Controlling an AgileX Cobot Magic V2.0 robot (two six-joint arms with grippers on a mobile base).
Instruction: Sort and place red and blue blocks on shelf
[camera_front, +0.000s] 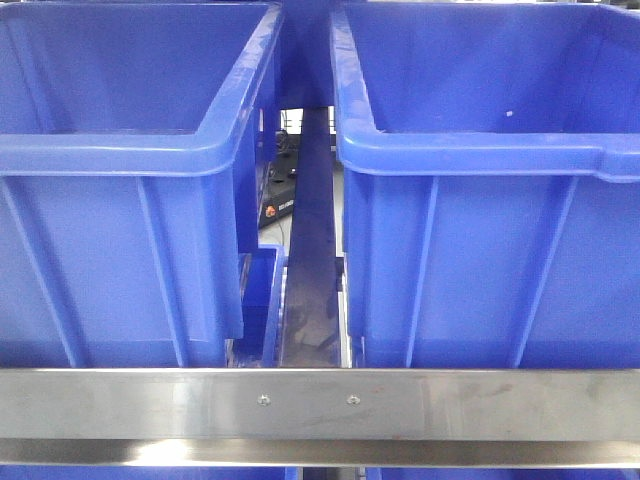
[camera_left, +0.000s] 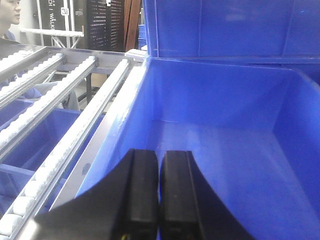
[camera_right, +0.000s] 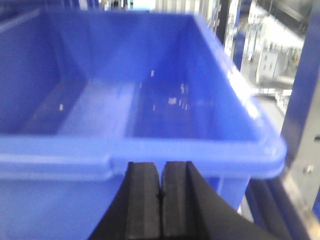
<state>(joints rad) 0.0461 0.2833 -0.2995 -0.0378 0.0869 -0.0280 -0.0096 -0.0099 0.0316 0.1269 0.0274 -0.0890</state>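
1. Blocks: neither the red nor the blue cube appears in any view. Their location cannot be determined.
2. Progress: both visible bin interiors are bare and neither end effector carries anything. Judged from this, either the sorting has not begun or the cubes lie out of view. No placement can be confirmed.
3. Left end effector (camera_left: 159, 192): matte black pads slightly apart, holding nothing, poised over the near edge of the left bin (camera_left: 215, 145).
4. Right end effector (camera_right: 161, 197): pads pressed together, holding nothing, just outside the front rim of the right bin (camera_right: 150, 145).
5. Bins: glossy moulded blue plastic, rolled rims, ribbed outer walls, smooth floors.
6. Shelf (camera_front: 320, 400): brushed-steel front rail, flat, with two screws. White roller tracks (camera_left: 75, 135) run along the left bin's side.
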